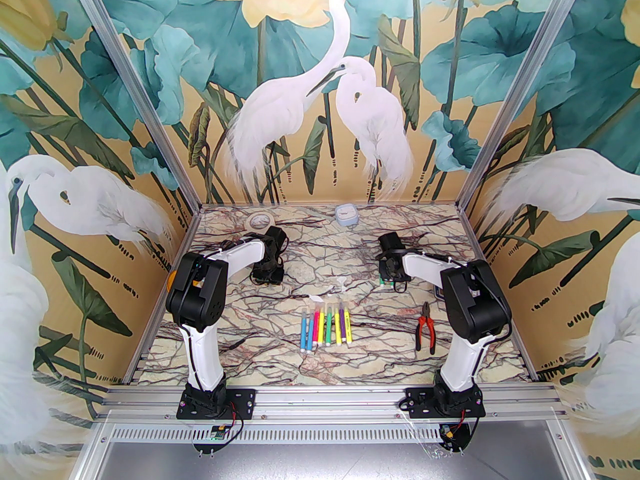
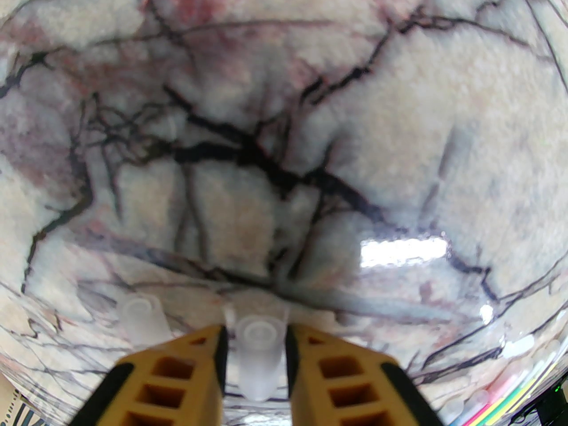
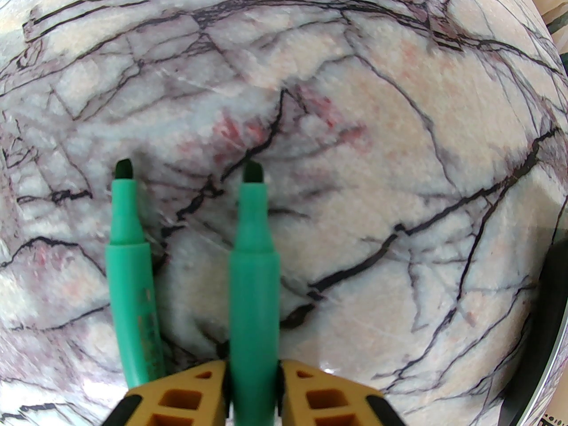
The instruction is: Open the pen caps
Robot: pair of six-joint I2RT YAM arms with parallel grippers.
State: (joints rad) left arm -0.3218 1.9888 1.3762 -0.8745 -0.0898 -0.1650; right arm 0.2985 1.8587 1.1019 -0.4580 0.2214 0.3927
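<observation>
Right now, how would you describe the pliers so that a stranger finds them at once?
On the marble table, look between the row of markers and the right arm. The pliers lie there alone, with red-and-black handles, unlike the slim pastel markers.

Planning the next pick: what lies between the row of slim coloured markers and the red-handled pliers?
Nothing: bare marble tabletop between markers and pliers, top view.
</observation>
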